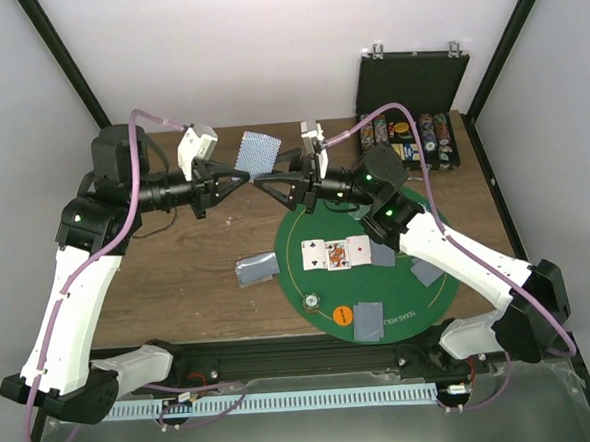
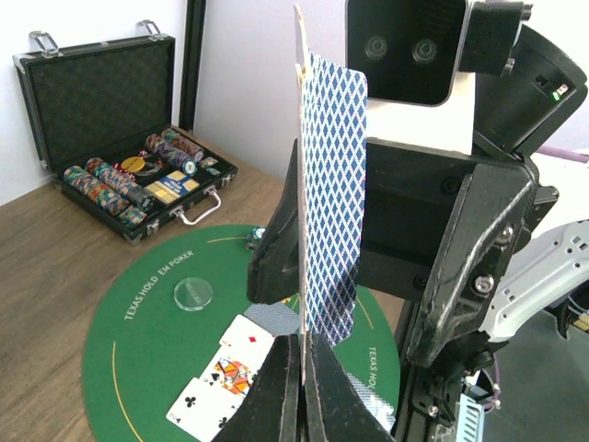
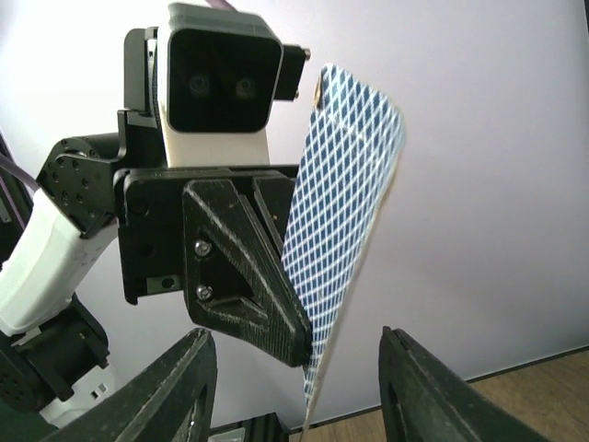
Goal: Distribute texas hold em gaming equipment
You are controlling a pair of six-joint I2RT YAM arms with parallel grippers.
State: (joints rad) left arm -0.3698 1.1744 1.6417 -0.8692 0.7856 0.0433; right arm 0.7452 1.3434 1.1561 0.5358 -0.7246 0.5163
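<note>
Pinching a small playing card with a blue diamond-patterned back [image 1: 258, 151] [image 2: 333, 184] [image 3: 345, 203] by its lower edge, the left gripper [image 1: 244, 174] [image 2: 302, 387] [image 3: 304, 345] has its black fingers pressed together on the card. It holds the card upright in the air beyond the far-left edge of the big round green felt mat [image 1: 400, 305] [image 2: 147, 313].

The right gripper [image 1: 261, 183] [image 2: 359, 276] [image 3: 293, 341] faces it from the mat's side, tip to tip. Its two fingers are spread apart, one on each side of the card. In the right wrist view neither finger touches the card.

Three white-faced playing cards [image 1: 337, 252] [image 2: 225, 373] lie face up in a touching row near the middle of the mat. One grey-blue-backed card [image 1: 382, 254] lies face down just to the right of that row. Another face-down card [image 1: 426, 271] sits nearer the mat's right edge. A third face-down card [image 1: 369, 320] lies at the mat's near edge. A fourth face-down card [image 1: 256, 269] rests on the brown wooden table [image 1: 179, 288], just beside the mat's left rim.

A small round orange disc [image 1: 342, 315] lies on the mat's near part, just left of the third card. A pale, see-through round disc [image 1: 311, 301] [image 2: 194, 293] lies on the mat's far part.

Beyond the mat's far-right edge stands a black hinged case [image 1: 414, 114] [image 2: 101, 101]. Its lid is raised and rows of chips fill its tray.
</note>
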